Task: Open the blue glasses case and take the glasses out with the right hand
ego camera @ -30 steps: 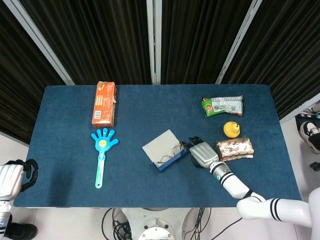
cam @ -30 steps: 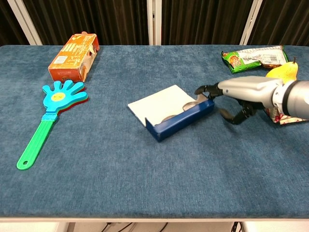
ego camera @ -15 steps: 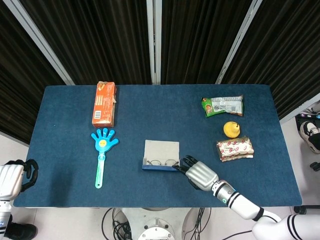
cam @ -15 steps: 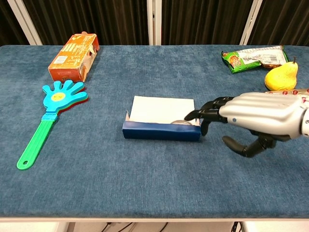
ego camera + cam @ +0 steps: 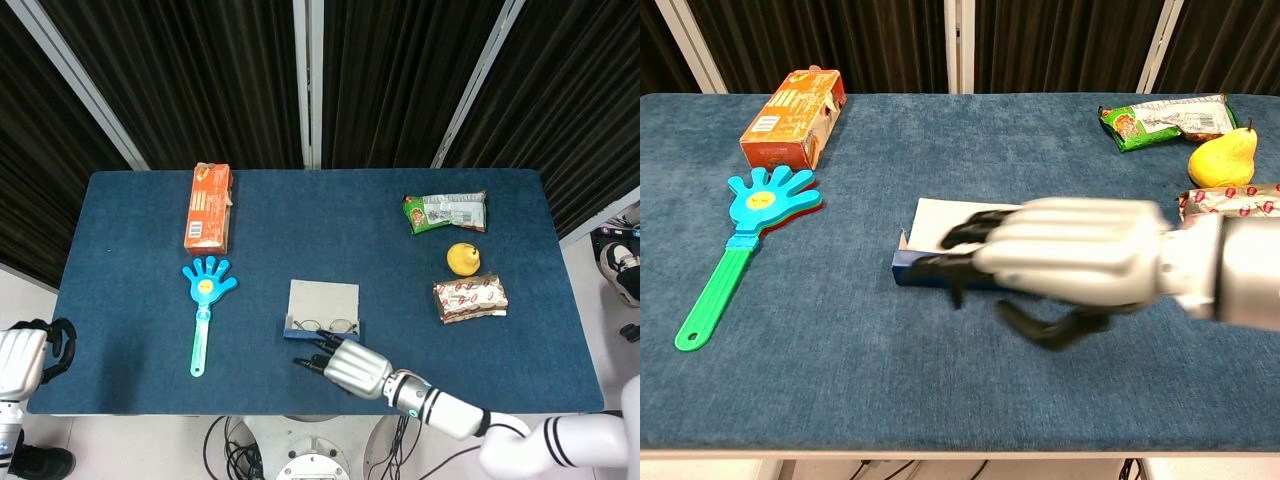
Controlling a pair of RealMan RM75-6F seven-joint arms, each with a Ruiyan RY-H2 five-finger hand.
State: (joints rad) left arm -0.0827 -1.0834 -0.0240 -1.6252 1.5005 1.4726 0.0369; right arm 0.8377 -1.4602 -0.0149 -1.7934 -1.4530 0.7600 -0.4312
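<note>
Left hand [image 5: 28, 357] low at the far left edge of the head view, off the blue table [image 5: 120, 300], dark fingers [image 5: 62, 345] curled inward around nothing. Orange carton [image 5: 208, 206] lying flat near the table's back left, print too small to read. Just in front of it, a blue hand-shaped clapper toy [image 5: 204, 300] with a yellow smiley face on the palm and a green handle pointing toward the front edge.

Near the table's middle, the blue glasses case [image 5: 322, 312] lying open, pale lid folded back flat, blue front wall facing the robot. Wire-framed glasses [image 5: 325, 325] resting inside along that wall. Right hand [image 5: 345, 364] low over the table directly in front of the case, dark fingers [image 5: 312, 352] extended and spread toward the case's front wall, holding nothing; actual touch with the wall not possible to tell. In the chest view, the same right hand [image 5: 1070, 262] blurred and large, covering most of the case [image 5: 930, 270].

On the right side, a green snack packet [image 5: 445, 211] at the back, writing unreadable. In front of it, a yellow pear [image 5: 461, 258]. Closest, just beside the pear, a red-and-white patterned packet [image 5: 470, 297], lettering illegible.
</note>
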